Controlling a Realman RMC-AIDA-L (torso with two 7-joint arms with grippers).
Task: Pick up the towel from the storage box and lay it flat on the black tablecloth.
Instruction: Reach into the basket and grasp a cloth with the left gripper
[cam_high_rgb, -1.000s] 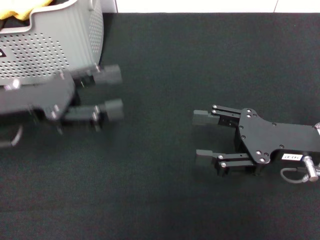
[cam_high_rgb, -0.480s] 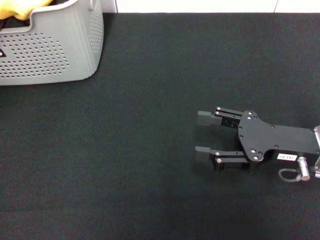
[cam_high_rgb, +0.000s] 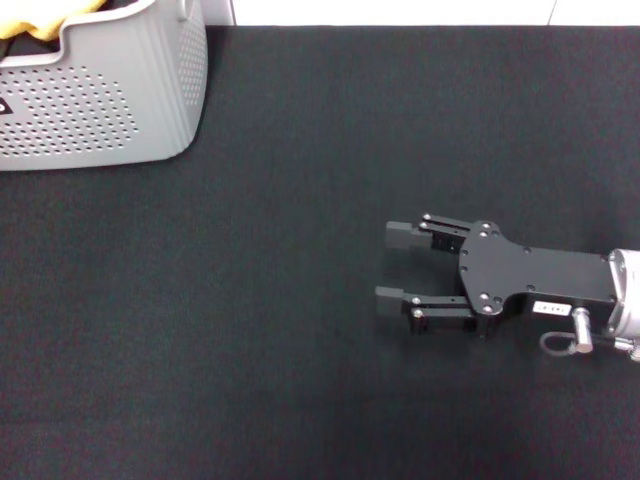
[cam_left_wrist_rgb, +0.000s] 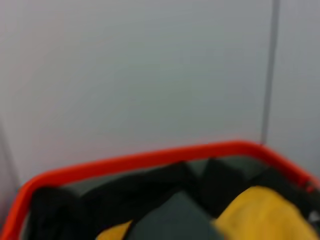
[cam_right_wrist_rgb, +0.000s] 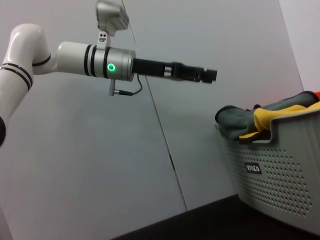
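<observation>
Black felt-like fabric fills almost everything we see: the black tablecloth (cam_high_rgb: 300, 300) runs from our near edge to the far wall with nothing laid on it yet. Nearest us, at about four o'clock, our right gripper (cam_high_rgb: 390, 265) hovers low over the cloth with its two fingers spread apart and nothing between them. We judge it is waiting there, near the middle of the open cloth, ready to help spread the towel once it arrives.

Farther off, at about ten o'clock, stands the storage box (cam_high_rgb: 110, 90), a light grey perforated basket. The towel (cam_right_wrist_rgb: 240, 122) lies bunched inside, its grey face and yellow-orange folds heaped over the rim in the right wrist view, so the pick-up is not yet done.

Our left gripper (cam_right_wrist_rgb: 207, 75) is out of the head view; the right wrist camera shows it raised high in the air, above and to one side of the box. We cannot tell whether its claw is released or clenched. Its own camera looks down on an orange-red rim (cam_left_wrist_rgb: 150, 157) around dark and yellow cloth.
</observation>
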